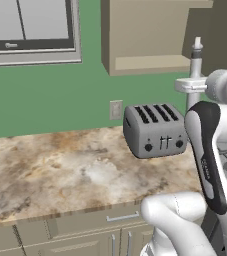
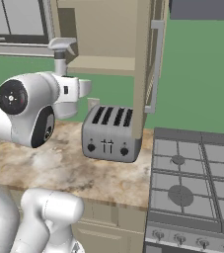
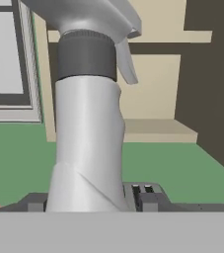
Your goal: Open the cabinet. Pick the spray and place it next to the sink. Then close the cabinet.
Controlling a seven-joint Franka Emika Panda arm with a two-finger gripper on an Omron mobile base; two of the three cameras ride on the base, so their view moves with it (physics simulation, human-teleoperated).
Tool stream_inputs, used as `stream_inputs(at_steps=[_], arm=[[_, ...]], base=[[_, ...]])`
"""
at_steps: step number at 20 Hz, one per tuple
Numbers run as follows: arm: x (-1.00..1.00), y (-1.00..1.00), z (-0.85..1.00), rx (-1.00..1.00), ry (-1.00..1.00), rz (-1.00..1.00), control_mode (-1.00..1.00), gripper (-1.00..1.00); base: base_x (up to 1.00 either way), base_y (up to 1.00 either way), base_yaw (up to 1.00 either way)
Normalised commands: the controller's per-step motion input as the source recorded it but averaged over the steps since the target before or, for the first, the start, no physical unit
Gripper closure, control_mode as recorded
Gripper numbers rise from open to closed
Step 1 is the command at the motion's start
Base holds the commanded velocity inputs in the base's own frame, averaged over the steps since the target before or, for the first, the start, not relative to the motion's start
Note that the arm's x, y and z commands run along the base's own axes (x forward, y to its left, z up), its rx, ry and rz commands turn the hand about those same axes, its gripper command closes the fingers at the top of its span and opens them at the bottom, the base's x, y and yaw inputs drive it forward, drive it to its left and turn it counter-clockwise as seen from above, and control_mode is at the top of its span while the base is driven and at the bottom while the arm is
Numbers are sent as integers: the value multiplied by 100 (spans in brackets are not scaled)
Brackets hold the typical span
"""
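Note:
The spray (image 1: 197, 62), a slim silver-grey bottle with a trigger top, stands upright in my gripper (image 1: 191, 86), which is shut on its body. It hangs in the air above the counter, nearer to me than the toaster. From the right base view the spray (image 2: 60, 55) rises out of the gripper (image 2: 68, 92) in front of the cabinet (image 2: 101, 29). The cabinet stands open, its door (image 2: 144, 74) swung out edge-on with the silver bar handle (image 2: 156, 64). In the hand view the spray (image 3: 86, 138) is close up, and the gripper (image 3: 91, 203) clasps its body. The sink is out of view.
A grey four-slot toaster (image 1: 156, 131) sits on the brown marbled counter (image 1: 60, 170) below the cabinet. A stove (image 2: 192, 183) lies to the right. A window (image 1: 30, 30) is at upper left. The open door juts out over the toaster's right end.

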Motion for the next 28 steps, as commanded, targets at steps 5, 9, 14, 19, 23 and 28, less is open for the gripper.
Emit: stream_inputs(at_steps=[5, 9, 14, 19, 23, 28], arm=[[-15, 0, -2, 0, 2, 0, -100, 100], [-100, 0, -15, 1, 1, 3, -100, 100], [-100, 0, -13, 0, 1, 6, -100, 100], [-1, 23, -9, -2, 12, 1, -100, 100], [62, 38, 0, -8, 32, 0, -100, 100], [35, 18, 0, -5, 20, 0, -100, 100]], base=[[0, 0, 0], [0, 0, 0], [0, 0, 0], [0, 0, 0], [0, 0, 0], [0, 0, 0]])
